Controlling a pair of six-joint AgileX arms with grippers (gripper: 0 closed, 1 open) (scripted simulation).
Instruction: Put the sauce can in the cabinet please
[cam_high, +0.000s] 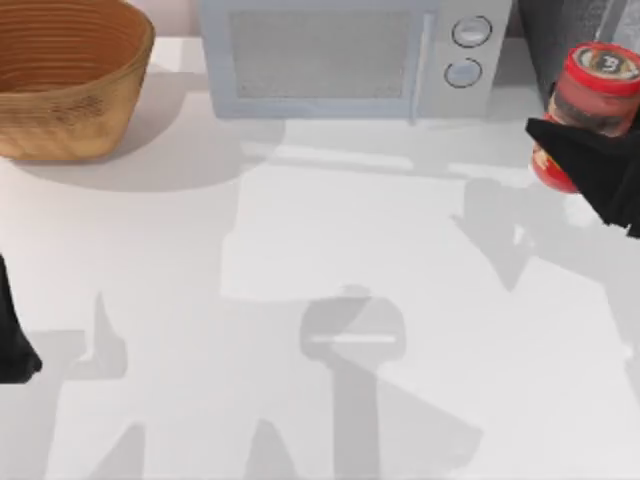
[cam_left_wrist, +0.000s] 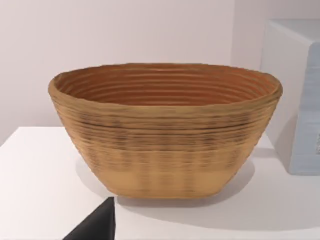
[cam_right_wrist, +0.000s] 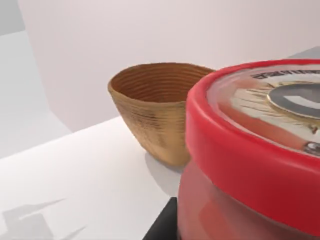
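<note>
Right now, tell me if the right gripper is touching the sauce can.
Touching. In the top view the right gripper is wrapped around the sauce can, held up off the table near the right edge, its black fingers pressed across the label.

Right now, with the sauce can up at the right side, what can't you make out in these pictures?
- Cabinet: top view, cut off by the frame's edge; door state hidden.
- Sauce can: its lower label is covered by the right gripper.
- Right gripper's hold on the can: fingers only partly visible.
- Left gripper: cut off at the left edge.
</note>
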